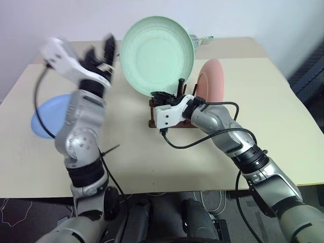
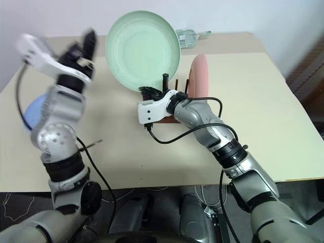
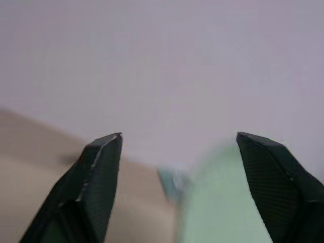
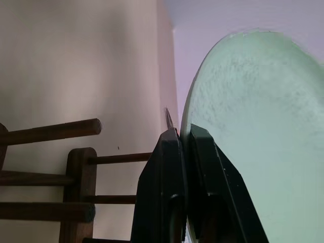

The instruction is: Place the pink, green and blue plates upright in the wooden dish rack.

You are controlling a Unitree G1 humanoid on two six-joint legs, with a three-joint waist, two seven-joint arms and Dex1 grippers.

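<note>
Right gripper clamped tight on lower rim of green plate, holding it upright and facing robot, just above near end of wooden rack; left gripper raised beside plate's left edge, fingers spread, nothing between them; pink plate standing on edge in rack to the right of green one; blue plate lying flat on table at robot's left, partly behind left arm
</note>
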